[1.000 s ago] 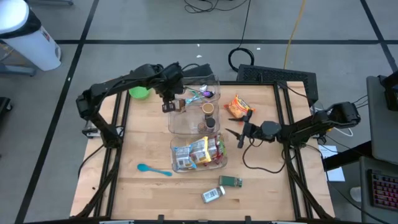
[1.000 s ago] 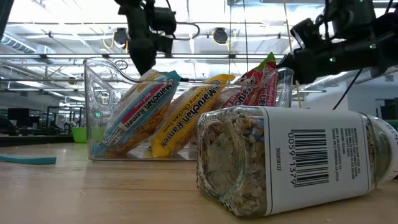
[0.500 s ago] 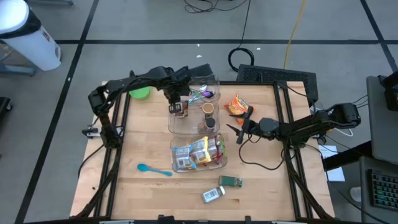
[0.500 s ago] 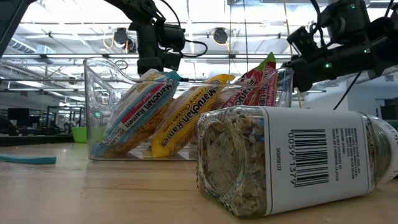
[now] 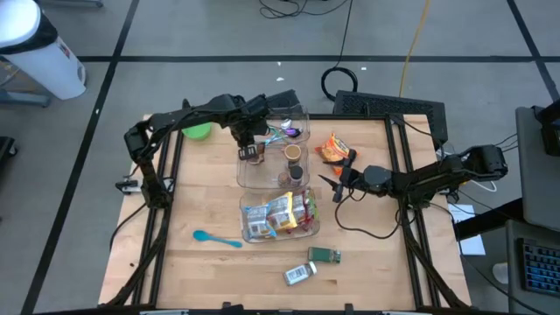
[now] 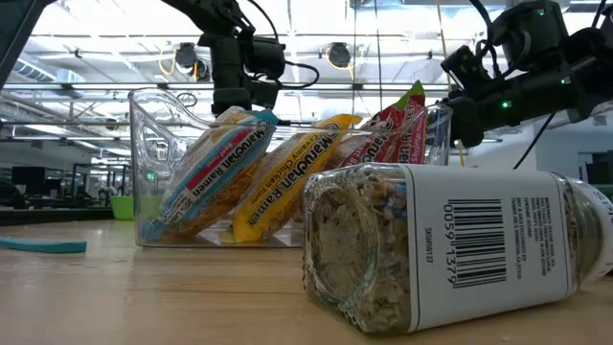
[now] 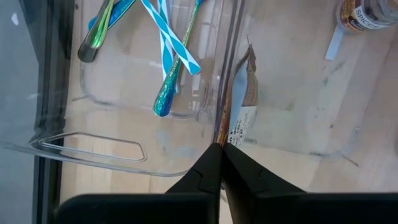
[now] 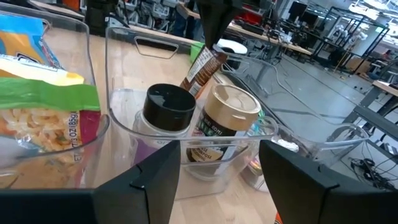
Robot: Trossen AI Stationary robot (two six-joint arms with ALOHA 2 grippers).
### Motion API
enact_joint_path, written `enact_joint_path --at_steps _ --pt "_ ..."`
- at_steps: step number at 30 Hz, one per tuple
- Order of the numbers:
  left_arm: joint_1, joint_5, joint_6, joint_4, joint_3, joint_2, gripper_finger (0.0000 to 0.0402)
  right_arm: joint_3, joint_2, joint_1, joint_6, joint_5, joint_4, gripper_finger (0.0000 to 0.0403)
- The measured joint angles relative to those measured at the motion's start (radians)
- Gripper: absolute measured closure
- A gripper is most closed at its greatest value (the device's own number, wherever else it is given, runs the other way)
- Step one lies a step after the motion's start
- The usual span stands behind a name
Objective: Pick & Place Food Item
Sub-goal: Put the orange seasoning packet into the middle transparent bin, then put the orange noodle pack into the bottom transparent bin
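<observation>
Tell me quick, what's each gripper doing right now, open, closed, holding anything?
Left gripper: shut on the brown snack packet, over the middle clear bin.
Right gripper: open, holding nothing, beside that bin.

Left gripper (image 5: 252, 154) pinched shut (tips pressed together, pointing down); right gripper (image 5: 336, 185) spread apart, held low, fingers level.

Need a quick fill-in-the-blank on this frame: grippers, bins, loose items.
The left gripper pinches a brown ___ over the clear bin.
The right gripper's jaws are ___ and hold nothing.
The ramen packs sit in a ___ bin.
The blue spoon lies on the ___.

Missing: packet; open; clear; table
</observation>
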Motion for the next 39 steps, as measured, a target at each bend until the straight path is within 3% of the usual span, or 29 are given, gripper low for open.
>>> enact_joint_path --at_steps 6,14,24,33,36,39 --pt "0.002 0.000 0.000 0.000 0.000 0.000 0.0353 0.000 0.000 0.000 0.000 0.000 -0.005 0.0190" --pt "0.002 -0.005 0.014 -0.023 0.000 -0.001 0.0270 0.000 0.000 0.000 0.000 0.000 -0.006 0.0190" --pt "-0.015 -0.098 0.009 -0.174 0.062 -0.043 0.0210 0.000 0.000 -0.020 0.000 0.002 0.010 0.0190" --pt "-0.020 0.060 0.024 -0.174 0.079 -0.239 0.0204 0.000 0.000 -0.055 0.034 0.003 0.009 0.0190" --pt "-0.016 0.189 0.017 -0.093 0.006 -0.336 0.0203 0.000 0.000 -0.068 0.026 0.002 0.009 0.0190" --pt "-0.016 0.361 0.054 0.121 -0.156 -0.455 0.0203 0.000 0.000 -0.089 0.025 0.003 0.009 0.0190"
